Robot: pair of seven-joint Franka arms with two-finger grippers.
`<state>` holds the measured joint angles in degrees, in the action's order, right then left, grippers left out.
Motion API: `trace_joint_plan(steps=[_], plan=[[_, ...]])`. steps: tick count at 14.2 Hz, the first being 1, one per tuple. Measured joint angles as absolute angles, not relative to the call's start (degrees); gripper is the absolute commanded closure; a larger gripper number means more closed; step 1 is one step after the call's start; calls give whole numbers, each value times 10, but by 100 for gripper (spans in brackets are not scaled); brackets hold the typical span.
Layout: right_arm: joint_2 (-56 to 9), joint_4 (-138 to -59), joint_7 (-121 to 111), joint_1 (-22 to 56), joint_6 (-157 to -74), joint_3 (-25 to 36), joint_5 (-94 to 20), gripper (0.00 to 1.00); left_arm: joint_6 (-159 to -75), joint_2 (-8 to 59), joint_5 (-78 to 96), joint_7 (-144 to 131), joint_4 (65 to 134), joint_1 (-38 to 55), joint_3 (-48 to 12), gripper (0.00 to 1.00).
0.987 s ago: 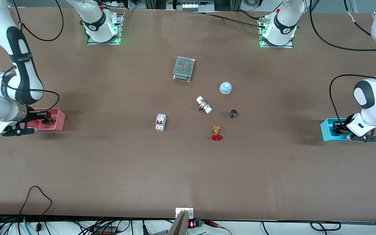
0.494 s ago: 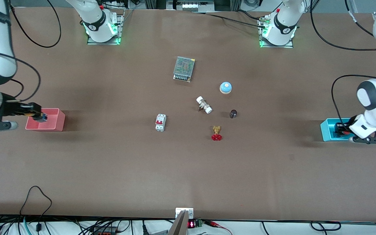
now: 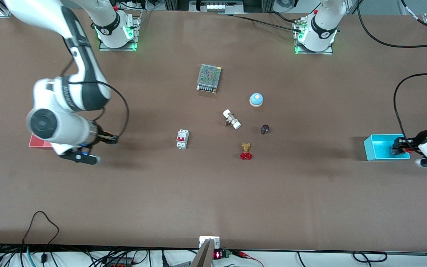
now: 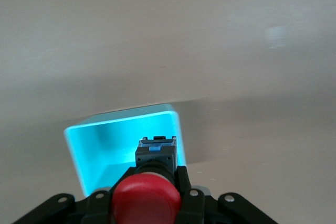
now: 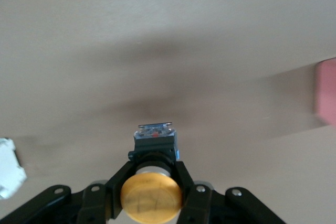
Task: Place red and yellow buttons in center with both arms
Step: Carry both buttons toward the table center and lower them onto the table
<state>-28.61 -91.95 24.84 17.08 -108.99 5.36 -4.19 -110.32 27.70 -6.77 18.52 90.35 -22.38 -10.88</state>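
My right gripper is shut on the yellow button, black body outward, and holds it over bare tabletop between the pink bin and the white breaker. The right wrist view shows its fingers clamped on the button's neck. My left gripper is shut on the red button and holds it above the cyan bin. The cyan bin also shows in the left wrist view. The center of the brown table lies between the two.
Around the center lie a mesh power supply, a blue-domed bell, a white fitting, a dark knob and a brass valve with a red handwheel. The right arm's wrist overhangs the pink bin.
My right gripper lifted the yellow button out of the pink bin and swung toward the center. My left gripper rose out of the cyan bin with the red button.
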Motion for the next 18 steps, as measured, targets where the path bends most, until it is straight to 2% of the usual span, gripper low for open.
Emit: trace_joint_plan(steps=[3, 9, 13, 16, 18], plan=[[-320, -911, 262, 172, -1101, 57, -84, 70, -1071, 280, -68, 185, 905, -202, -153, 89], [-366, -908, 330, 199, -1158, 57, -96, 70, -1066, 323, -68, 44, 941, -66, -157, 89], [-380, -907, 338, 201, -1164, 58, -98, 70, -1072, 330, -75, -54, 963, -25, -157, 89], [-391, -907, 338, 201, -1165, 59, -99, 69, -1127, 329, -81, -135, 1000, 1, -158, 88], [-396, -907, 341, 201, -1169, 59, -100, 68, -1195, 329, -82, -176, 1038, 19, -158, 88]])
